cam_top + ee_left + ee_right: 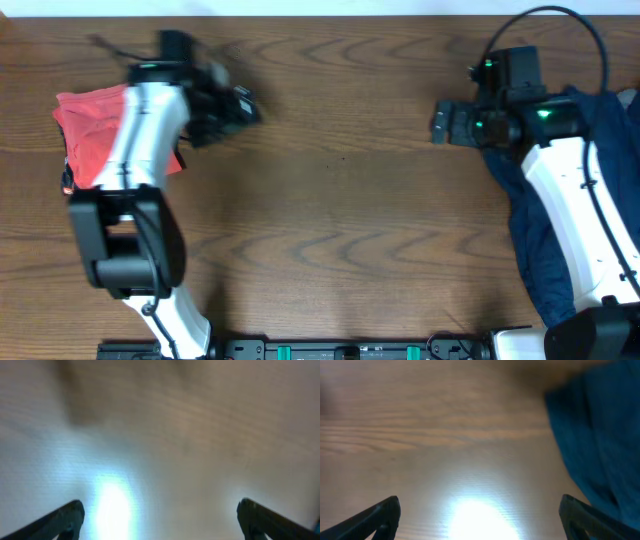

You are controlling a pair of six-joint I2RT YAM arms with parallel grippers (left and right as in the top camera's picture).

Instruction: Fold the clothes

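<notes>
Dark wood-grain table (340, 210) from above, with a glare patch (475, 515) on the boards in both wrist views. Centre of table bare, no garment laid out for folding.

At far left, red garment (92, 135), folded compactly, partly beneath the left arm (140, 140). Along the right edge, dark blue garment (530, 250), heaped under and beside the right arm (570, 170). A fold of it also at the right of the right wrist view.

Just right of the red garment, left gripper (238, 106) over bare wood, fingertips (70, 515) spread wide, nothing between. Just left of the dark blue garment, right gripper (442, 122) pointing toward table centre, fingertips (385, 512) likewise wide apart and empty.

Step in hand, by judgement: before a grasp, neither cloth held, neither spread flat. Red garment folded already. Next move likely: reach to the dark blue garment, pinch an edge or corner, drag to the open centre, flatten before any fold. Best with both grippers on separate corners, to avoid a twisted lump.

Hard to make out: left wrist view badly smeared, grain only; left gripper blurred from above. Type and outline of either garment unknown, arms covering much of both. Dark blue garment cut off at the right frame edge. Height of either gripper above the wood not readable.
</notes>
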